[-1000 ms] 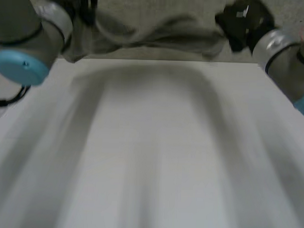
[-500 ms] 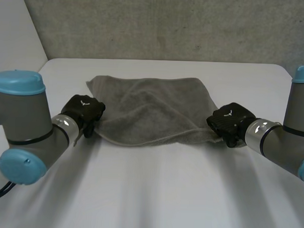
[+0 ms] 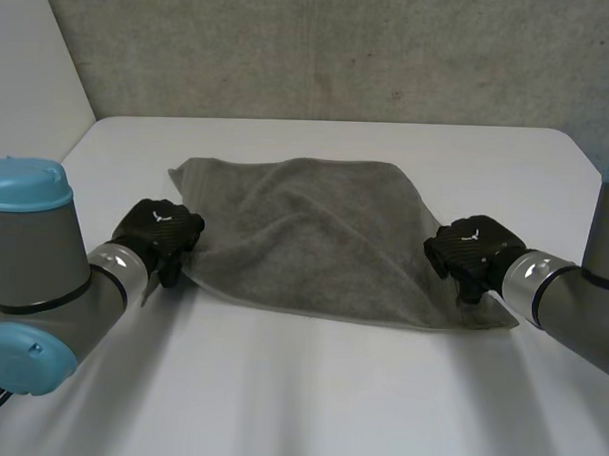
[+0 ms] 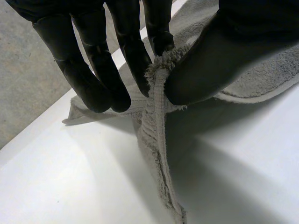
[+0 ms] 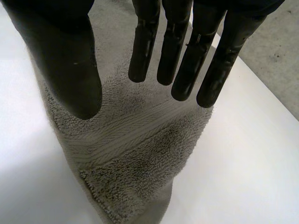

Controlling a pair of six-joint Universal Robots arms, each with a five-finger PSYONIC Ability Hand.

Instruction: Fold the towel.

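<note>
Grey towel lies spread, left hand pinching its corner.

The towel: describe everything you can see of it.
The towel is grey terry cloth with a flat woven band near its hem. It is spread on the white table with soft creases across it. Its near left corner is raised off the table, pinched between the thumb and fingers of the left hand. The right hand is over its near right corner with straight fingers, and that corner lies flat.
</note>
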